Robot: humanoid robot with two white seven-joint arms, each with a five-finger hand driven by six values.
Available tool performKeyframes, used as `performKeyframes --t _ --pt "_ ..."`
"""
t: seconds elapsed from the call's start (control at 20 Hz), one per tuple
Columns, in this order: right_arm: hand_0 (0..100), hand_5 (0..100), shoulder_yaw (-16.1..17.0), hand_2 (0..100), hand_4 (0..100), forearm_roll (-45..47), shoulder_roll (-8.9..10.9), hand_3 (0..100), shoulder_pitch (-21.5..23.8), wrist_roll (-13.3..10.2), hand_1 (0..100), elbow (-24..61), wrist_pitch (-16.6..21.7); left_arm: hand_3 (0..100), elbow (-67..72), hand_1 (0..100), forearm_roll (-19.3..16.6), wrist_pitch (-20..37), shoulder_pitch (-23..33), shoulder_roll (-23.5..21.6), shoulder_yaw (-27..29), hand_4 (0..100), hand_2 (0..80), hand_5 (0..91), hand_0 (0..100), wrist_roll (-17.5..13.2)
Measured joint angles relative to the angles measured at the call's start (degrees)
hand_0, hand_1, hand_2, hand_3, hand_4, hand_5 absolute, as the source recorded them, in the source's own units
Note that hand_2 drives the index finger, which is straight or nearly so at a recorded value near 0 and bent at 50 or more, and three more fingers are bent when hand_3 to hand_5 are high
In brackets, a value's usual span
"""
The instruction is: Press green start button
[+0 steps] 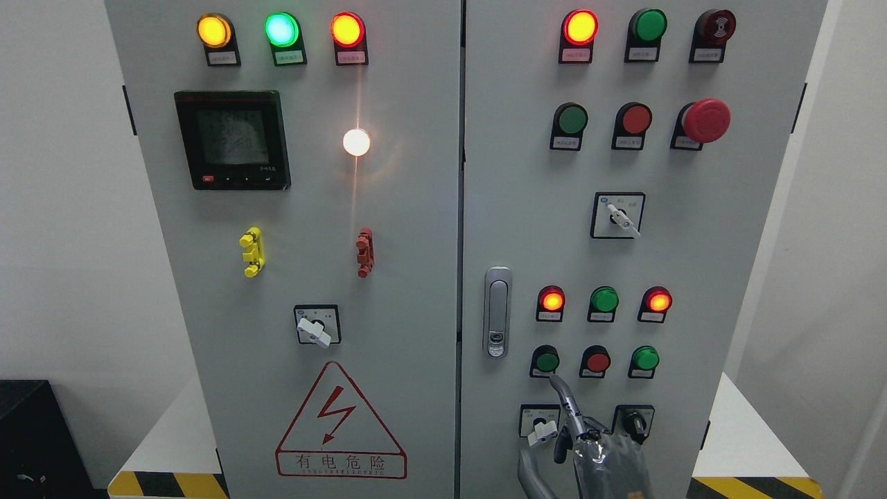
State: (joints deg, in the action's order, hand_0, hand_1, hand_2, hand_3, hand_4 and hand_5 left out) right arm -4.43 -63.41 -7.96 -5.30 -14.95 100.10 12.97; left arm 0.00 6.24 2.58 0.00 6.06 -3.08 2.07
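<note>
White walls frame a tall grey control cabinet [416, 277] with 2 doors, standing above a floor marked with yellow-and-black hazard stripes [166, 485]. Its left door carries 4 lit lamps, a dark meter display [232, 138], a rotary switch and a red lightning warning triangle [339, 423]. On the right door, beside the silver door handle [497, 312], sit several rows of lamps and buttons, plus a red mushroom stop button [707, 120] near the top.

One hand [589, 443] rises from the bottom edge, right of the middle, so I take it for the right hand, though the arm's entry is not clear. Its index finger [563, 391] is stretched upward while the other fingers look curled in; it holds nothing. The fingertip sits at the lower edge of the green start button [547, 361], the leftmost of 3 in the lower button row, touching or just short of it; I cannot tell which.

That button looks like a rigid, round plastic cap in a black collar, probably spring-loaded with a short, firm travel. It needs no grasp, only a straight push on the centre of its face. The cap looks smooth, so an off-centre touch on the rim could slide off toward the red button [596, 361] beside it. No left hand shows.
</note>
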Motion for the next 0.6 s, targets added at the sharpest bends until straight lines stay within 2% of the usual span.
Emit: performKeyframes --t 0.05,0.15,0.25,0.3,0.6 --pt "37 66 0.0 0 59 1.0 0.00 57 0.4 0.0 26 0.5 0.0 0 0.0 56 0.0 0.0 0.0 0.0 0.0 0 0.0 0.0 12 0.0" --pt "18 60 0.0 0 54 3.4 0.00 50 1.5 0.5 25 1.7 0.0 0 0.0 56 0.0 0.0 0.0 0.0 0.0 0 0.0 0.0 12 0.0" --pt "3 52 0.0 0 48 6.3 0.00 43 2.6 1.3 23 2.8 0.0 0 0.0 56 0.0 0.0 0.0 0.0 0.0 0 0.0 0.0 12 0.0" --pt "0 49 0.0 0 44 7.4 0.01 39 3.1 1.7 22 3.3 -0.2 0 0.0 56 0.0 0.0 0.0 0.0 0.0 0 0.0 0.0 12 0.0" --pt "0 31 0.0 0 24 16.5 0.03 23 4.7 3.8 9 6.3 -0.7 0 0.0 56 0.0 0.0 0.0 0.0 0.0 0 0.0 0.0 12 0.0"
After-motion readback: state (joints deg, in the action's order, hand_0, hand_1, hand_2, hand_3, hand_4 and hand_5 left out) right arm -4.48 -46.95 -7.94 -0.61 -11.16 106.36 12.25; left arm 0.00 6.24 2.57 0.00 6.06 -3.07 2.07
